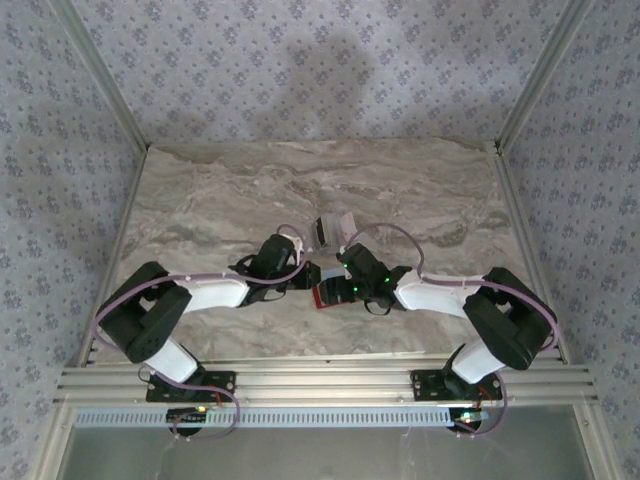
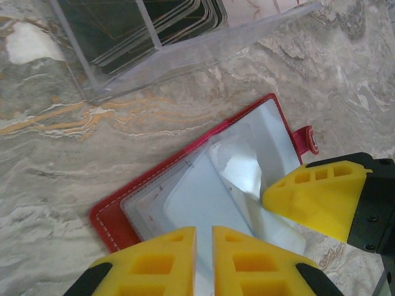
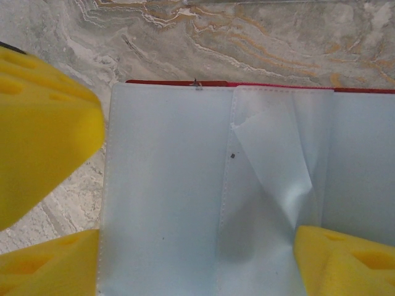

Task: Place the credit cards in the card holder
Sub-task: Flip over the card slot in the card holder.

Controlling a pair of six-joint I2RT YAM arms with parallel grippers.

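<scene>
Left wrist view first: the card holder (image 2: 185, 185) lies open and flat on the marble tabletop (image 2: 68, 166). Its long axis runs diagonally from lower left to upper right, with the snap tab (image 2: 311, 139) at the upper-right end. It has a red cover with pale stitching and clear blue-grey pockets inside, one glossy leaf creased and lifted.

Left gripper (image 2: 204, 237): blocky yellow fingers nearly together over the holder's near edge, just a slit between them. Whether they nip the plastic, I can't tell.

Right gripper (image 3: 197, 246), seen from its own camera: jaws wide apart across the pocket page, one fingertip (image 2: 296, 197) against that lifted leaf.

Just beyond the holder, a clear plastic box (image 2: 185, 61) holds the credit cards (image 2: 166, 21), dark, round-cornered and stacked.

From above, it all sits mid-table on grey-brown veined stone, with floral grey wallpaper (image 1: 300, 60) around and aluminium rails (image 1: 320, 385) at the near edge.
</scene>
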